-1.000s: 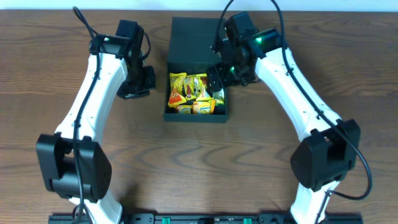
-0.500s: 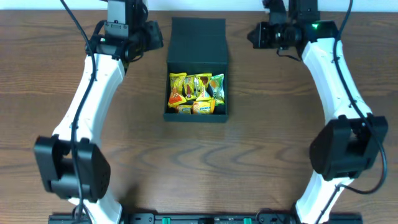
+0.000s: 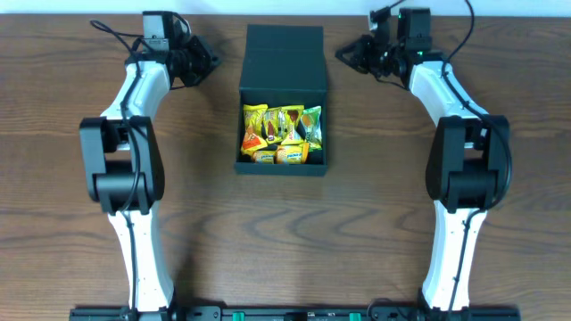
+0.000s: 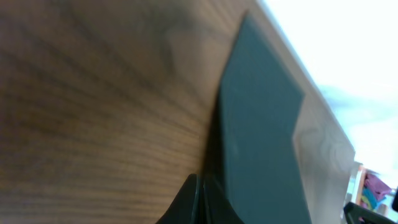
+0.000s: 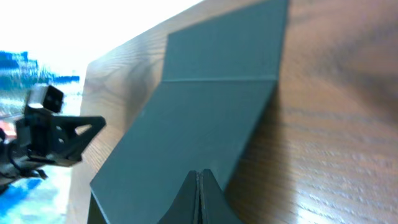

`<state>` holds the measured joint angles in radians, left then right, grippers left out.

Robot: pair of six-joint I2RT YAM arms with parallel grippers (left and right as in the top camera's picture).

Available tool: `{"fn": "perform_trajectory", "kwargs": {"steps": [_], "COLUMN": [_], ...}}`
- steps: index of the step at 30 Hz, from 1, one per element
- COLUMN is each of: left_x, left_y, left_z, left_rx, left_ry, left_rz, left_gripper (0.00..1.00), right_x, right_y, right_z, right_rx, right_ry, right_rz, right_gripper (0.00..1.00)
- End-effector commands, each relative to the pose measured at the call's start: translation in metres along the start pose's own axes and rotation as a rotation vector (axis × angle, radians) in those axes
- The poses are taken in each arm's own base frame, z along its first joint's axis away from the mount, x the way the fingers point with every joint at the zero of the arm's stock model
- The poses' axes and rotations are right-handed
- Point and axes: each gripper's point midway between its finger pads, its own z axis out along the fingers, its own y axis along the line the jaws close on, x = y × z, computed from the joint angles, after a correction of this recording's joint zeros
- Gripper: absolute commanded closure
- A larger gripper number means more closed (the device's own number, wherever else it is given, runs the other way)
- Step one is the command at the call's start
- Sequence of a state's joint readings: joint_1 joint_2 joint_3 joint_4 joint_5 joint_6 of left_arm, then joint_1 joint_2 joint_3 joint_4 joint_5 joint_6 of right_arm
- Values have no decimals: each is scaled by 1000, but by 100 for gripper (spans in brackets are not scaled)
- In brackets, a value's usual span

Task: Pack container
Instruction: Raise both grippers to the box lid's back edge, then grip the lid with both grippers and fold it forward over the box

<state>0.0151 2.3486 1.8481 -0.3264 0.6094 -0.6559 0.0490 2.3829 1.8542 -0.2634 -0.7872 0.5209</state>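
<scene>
Ovhd top-down; wrist cams share container point(image 4: 261, 143).

A brown wooden table point(image 3: 285, 232) carries everything, its grain running side to side; the container point(image 3: 282, 167), dark teal-green and roughly square, sits directly on the wood, midway across and nearer the far edge; its hinged lid point(image 3: 284, 49) lies folded back behind it, reaching almost to that edge; wood shows left, right and in front of the container.

End effector point(image 5: 199, 182) closed — beside the container point(image 5: 205, 118).
</scene>
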Motion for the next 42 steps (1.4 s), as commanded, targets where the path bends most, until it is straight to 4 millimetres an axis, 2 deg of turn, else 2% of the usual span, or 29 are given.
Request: {"fn": "perform_trajectory", "kwargs": {"steps": [1, 5, 15, 23, 30, 35, 42], "left_x": [-16, -14, 2, 13, 25, 24, 18], "left_y": [-19, -16, 12, 24, 23, 17, 0], "left_z": [1, 10, 33, 49, 68, 72, 73], "left_rx": [31, 13, -68, -101, -54, -38, 40], "left_ry": [-14, 3, 41, 59, 98, 87, 76], "left_rz": [6, -4, -61, -71, -113, -102, -85], "left_gripper": [95, 95, 95, 94, 95, 95, 94], "right_x": [1, 9, 29, 34, 40, 45, 42], "right_y": [-8, -18, -48, -44, -45, -49, -34], "right_z": [0, 6, 26, 42, 54, 67, 81], "right_rx": [-24, -5, 26, 49, 56, 13, -67], "right_ry": [16, 34, 77, 66, 70, 76, 59], "right_rz": [98, 126, 211, 209, 242, 286, 271], "right_gripper": [99, 98, 98, 98, 98, 98, 98]}}
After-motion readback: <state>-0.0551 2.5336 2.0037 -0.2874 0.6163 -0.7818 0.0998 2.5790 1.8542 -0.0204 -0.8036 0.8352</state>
